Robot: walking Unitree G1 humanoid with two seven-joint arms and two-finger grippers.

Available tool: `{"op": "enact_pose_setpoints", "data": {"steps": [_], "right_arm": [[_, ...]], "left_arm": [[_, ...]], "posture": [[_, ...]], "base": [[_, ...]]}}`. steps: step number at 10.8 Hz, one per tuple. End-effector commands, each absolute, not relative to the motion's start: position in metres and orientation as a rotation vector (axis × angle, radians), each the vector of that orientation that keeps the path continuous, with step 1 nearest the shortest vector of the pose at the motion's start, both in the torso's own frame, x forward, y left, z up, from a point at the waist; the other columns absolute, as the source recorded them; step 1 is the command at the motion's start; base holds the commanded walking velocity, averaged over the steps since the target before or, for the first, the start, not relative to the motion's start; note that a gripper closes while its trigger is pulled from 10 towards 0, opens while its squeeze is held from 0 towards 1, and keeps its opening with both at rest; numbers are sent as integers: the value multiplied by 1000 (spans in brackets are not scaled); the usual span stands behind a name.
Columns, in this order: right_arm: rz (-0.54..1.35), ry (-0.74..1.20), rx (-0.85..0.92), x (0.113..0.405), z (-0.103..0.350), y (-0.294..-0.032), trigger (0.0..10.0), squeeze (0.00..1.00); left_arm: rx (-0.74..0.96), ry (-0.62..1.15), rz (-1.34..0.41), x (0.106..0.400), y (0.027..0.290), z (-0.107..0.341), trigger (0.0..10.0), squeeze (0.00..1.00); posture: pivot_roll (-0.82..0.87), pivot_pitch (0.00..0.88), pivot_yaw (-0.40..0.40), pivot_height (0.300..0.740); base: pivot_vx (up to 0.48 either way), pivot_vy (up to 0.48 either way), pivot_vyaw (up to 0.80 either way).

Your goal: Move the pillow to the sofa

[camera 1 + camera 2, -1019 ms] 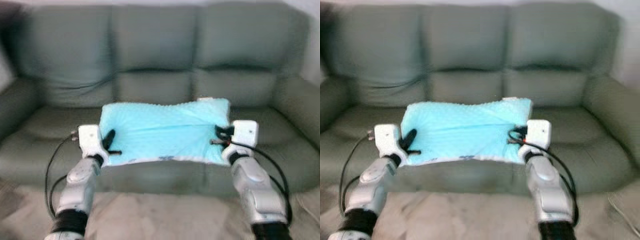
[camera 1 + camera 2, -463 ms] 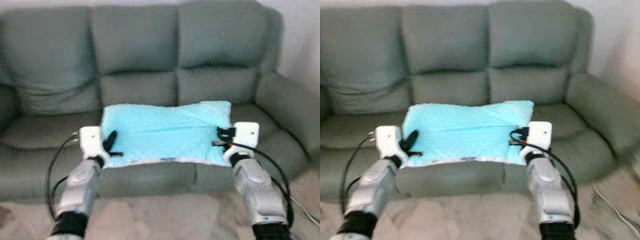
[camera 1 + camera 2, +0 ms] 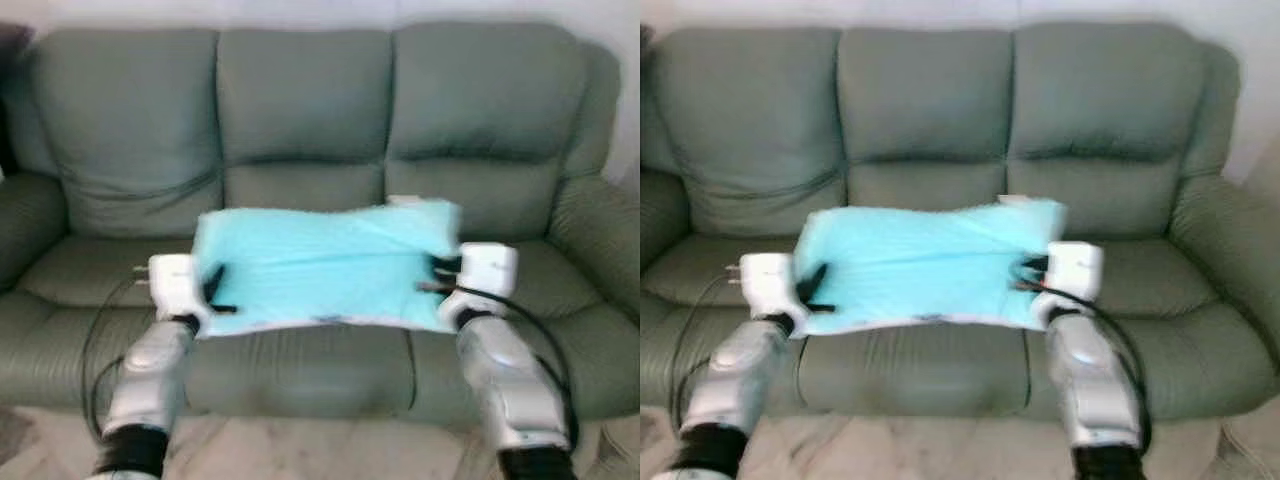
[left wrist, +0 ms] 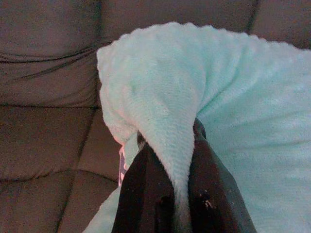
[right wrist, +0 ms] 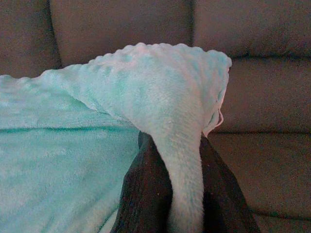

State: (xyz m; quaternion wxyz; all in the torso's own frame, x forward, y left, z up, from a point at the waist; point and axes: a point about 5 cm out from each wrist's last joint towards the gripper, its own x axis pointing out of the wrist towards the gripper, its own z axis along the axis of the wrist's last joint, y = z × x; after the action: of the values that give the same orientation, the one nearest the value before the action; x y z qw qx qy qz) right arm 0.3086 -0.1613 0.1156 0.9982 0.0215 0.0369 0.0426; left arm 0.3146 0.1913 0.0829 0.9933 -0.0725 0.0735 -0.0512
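The pillow [image 3: 325, 265] hung stretched flat in front of the sofa's [image 3: 300, 130] middle seat, each side pinched in the left gripper [image 3: 212, 292] and right gripper [image 3: 436, 276], so lowering and releasing remained.

Two silver, rounded arm shells; black cuffs at lower ends. White boxy wrist housings. Black cables looping alongside each forearm. Left claw [image 3: 213, 291], right claw [image 3: 437, 277]: long black fingers.

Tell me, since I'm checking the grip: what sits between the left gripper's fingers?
A pinched fold of the pillow, squeezed between the left gripper fingers in the left wrist view.
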Motion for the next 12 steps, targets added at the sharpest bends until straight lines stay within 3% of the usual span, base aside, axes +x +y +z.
{"op": "enact_pose_setpoints", "data": {"steps": [1, 6, 11, 12], "right_arm": [[18, 44, 27, 309, 123, -178, 10000, 0], [18, 49, 29, 307, 121, -178, 10000, 0], [12, 45, 28, 308, 122, -179, 10000, 0], [13, 44, 29, 308, 122, -179, 10000, 0]], "left_arm": [[-148, 134, -99, 318, 188, 87, 10000, 0], [-136, 159, -61, 322, 197, 86, 10000, 0], [-126, 158, -109, 323, 193, 87, 10000, 0], [-115, 158, -115, 323, 191, 86, 10000, 0]], "posture": [[-141, 45, 36, 740], [-142, 47, 40, 740], [-146, 40, 43, 740], [-146, 40, 44, 740]], "base": [[0, 0, 0], [0, 0, 0], [0, 463, 0], [0, 0, 0]]}}
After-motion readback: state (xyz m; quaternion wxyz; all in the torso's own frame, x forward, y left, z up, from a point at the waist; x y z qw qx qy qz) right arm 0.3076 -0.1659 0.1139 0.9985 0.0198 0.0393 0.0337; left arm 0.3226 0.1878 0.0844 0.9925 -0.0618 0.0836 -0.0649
